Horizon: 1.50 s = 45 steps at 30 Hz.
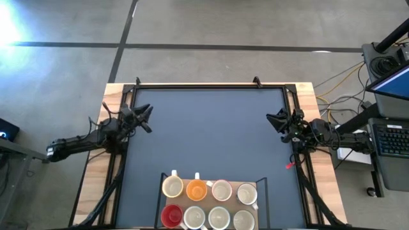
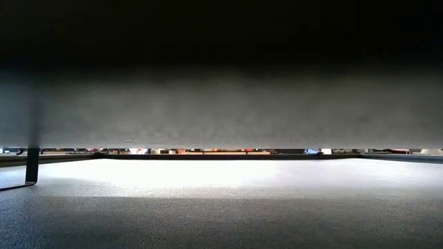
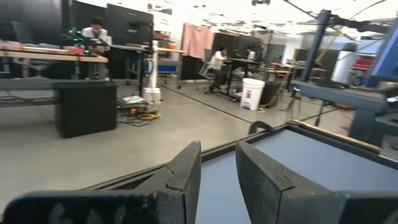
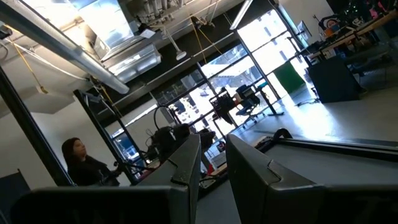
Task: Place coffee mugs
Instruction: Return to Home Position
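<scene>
eight mugs [image 1: 222,190] stand in two rows of four on the rack [image 1: 263,185] at the table [image 1: 211,128] edge: six white, one orange, one red. my left gripper [image 3: 217,152] hangs at the table's left side, my right gripper [image 4: 212,143] at its right, both well apart from the mugs. each pair of jaws stands narrowly apart, holding nothing.

From above we see the dark tabletop [image 1: 211,128] evenly lit, with hard white glare on the floor [image 1: 9,22] at the picture's upper left. At table height the upper half sinks into near blackness, and a bright sheen lies across the tabletop's far part. Windows [image 4: 261,46] beyond the right wrist burn out white, leaving its fingers [image 4: 186,168] in silhouette.
</scene>
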Each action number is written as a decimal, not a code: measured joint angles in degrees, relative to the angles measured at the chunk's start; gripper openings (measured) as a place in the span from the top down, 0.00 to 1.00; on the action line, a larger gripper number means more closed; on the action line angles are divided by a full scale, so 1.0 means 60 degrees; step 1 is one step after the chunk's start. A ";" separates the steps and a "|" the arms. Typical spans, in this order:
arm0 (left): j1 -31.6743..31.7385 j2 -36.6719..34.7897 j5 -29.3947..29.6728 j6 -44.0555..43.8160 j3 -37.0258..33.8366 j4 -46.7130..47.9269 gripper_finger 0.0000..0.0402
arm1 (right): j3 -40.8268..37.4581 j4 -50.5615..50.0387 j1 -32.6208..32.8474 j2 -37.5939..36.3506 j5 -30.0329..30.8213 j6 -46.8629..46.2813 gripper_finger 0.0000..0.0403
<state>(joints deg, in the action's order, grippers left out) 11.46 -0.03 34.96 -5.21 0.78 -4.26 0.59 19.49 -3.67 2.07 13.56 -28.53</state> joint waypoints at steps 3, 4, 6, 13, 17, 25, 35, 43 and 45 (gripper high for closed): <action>0.0310 0.0000 0.0000 0.0000 0.0007 0.0025 0.79 | -0.0001 0.0000 0.0001 0.0000 -0.0002 0.0000 0.84; 0.0432 0.0000 0.0000 0.0000 0.0007 0.0028 0.79 | 0.0000 0.0000 0.0001 0.0000 0.0000 0.0000 0.84; 0.0698 0.0000 0.0000 0.0000 0.0011 0.0028 0.79 | -0.0002 0.0000 0.0001 0.0000 0.0000 0.0000 0.84; 0.1010 0.0081 0.0000 0.0000 0.0022 0.0031 0.79 | 0.0002 0.0000 0.0001 0.0000 -0.0003 0.0000 0.84; 0.1009 0.0095 0.0000 0.0000 0.0026 0.0030 0.79 | 0.0000 0.0000 0.0000 0.0000 -0.0001 0.0000 0.84; 0.1009 0.0095 0.0000 0.0000 0.0036 0.0022 0.79 | 0.0000 0.0000 0.0001 0.0000 -0.0001 0.0000 0.84; 0.1009 0.0091 0.0000 0.0000 0.0044 -0.0005 0.79 | -0.0001 0.0000 0.0001 0.0000 -0.0004 0.0000 0.84; 0.1009 0.0091 0.0000 0.0000 0.0044 -0.0001 0.79 | 0.0001 0.0000 -0.0003 0.0000 -0.0001 0.0000 0.84; 0.1009 0.0091 0.0000 0.0000 0.0044 -0.0001 0.79 | -0.0002 0.0000 -0.0001 0.0000 -0.0001 0.0000 0.84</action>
<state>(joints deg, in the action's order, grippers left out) 17.52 0.51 34.96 -5.21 1.04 -4.27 0.58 19.49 -3.67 2.07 13.56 -28.53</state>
